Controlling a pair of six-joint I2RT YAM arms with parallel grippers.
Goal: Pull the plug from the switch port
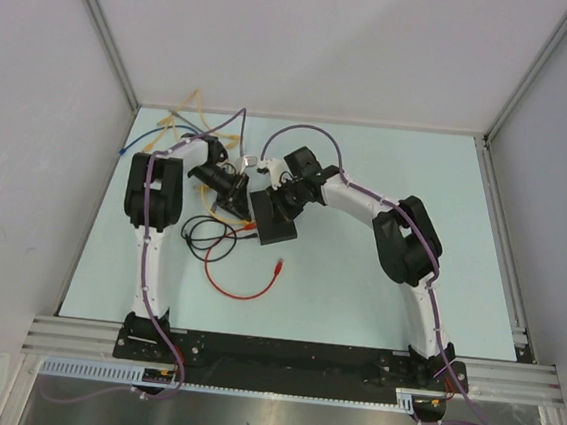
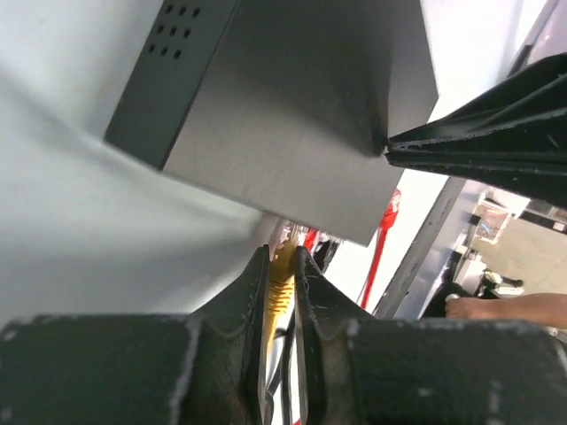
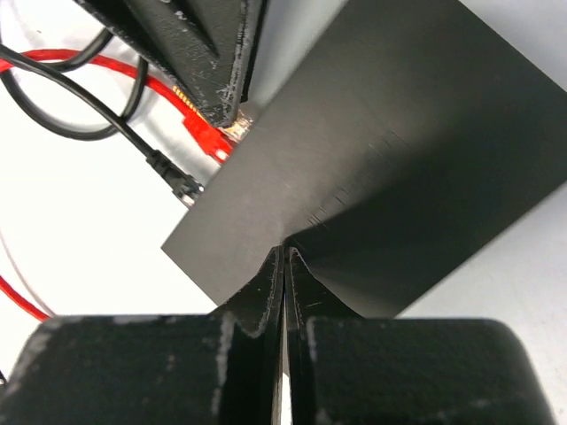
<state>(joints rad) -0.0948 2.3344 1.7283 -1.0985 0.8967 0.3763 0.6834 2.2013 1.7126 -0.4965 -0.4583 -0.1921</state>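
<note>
The flat matte-black switch box (image 1: 276, 226) lies mid-table; it also shows in the left wrist view (image 2: 292, 106) and the right wrist view (image 3: 390, 159). My left gripper (image 1: 239, 204) is at the box's left edge, shut on a yellow plug (image 2: 282, 276) between its fingertips (image 2: 258, 266). The plug's tip sits right at the box's edge, and the port itself is hidden. My right gripper (image 1: 282, 204) is shut and empty, its fingertips (image 3: 285, 254) pressed down on the box's top face. It appears in the left wrist view (image 2: 399, 149) at the box's corner.
A red cable (image 1: 246, 291) with a red plug (image 3: 205, 137) and a black cable (image 1: 206, 233) with its plug (image 3: 182, 186) lie by the box's left edge. Yellow, blue and purple cables (image 1: 188, 113) are bunched at the back left. Walls enclose the table.
</note>
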